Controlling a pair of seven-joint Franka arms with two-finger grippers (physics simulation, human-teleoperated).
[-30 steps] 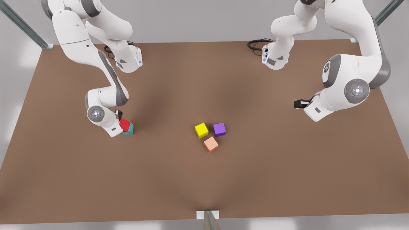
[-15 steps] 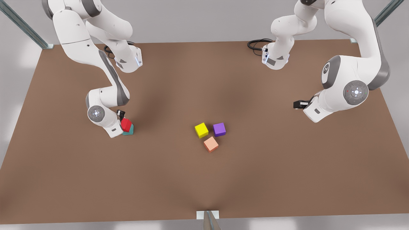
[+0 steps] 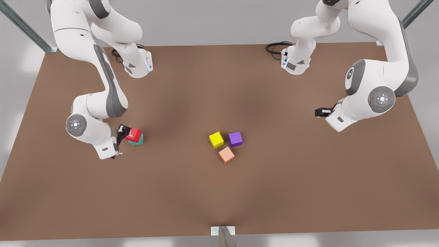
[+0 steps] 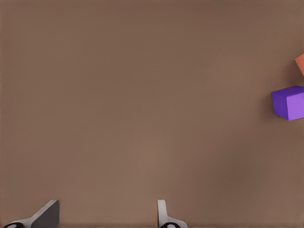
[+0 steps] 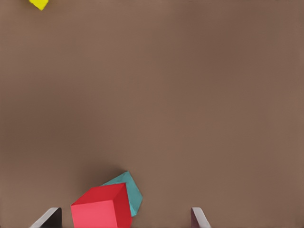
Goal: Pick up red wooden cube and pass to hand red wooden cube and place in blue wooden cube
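The red wooden cube (image 3: 134,134) rests on top of the blue wooden cube (image 3: 139,141), a teal block at the front view's left. It sits turned and a little off-centre. My right gripper (image 3: 122,132) hangs just beside the stack, open. In the right wrist view the red wooden cube (image 5: 102,209) lies between the spread fingers of the right gripper (image 5: 122,214) without touching them, and the blue wooden cube (image 5: 134,191) peeks out beneath. My left gripper (image 3: 320,112) waits at the front view's right, open over bare table, as the left wrist view also shows (image 4: 104,214).
A yellow cube (image 3: 216,139), a purple cube (image 3: 235,138) and a salmon-orange cube (image 3: 226,154) cluster at the middle of the brown table (image 3: 219,192). Both arm bases stand at the far edge. Metal frame posts rise at the corners.
The right arm has drawn back toward the front view's left and let go of the red cube, which now lies flatter on the teal cube. The left arm barely moved.
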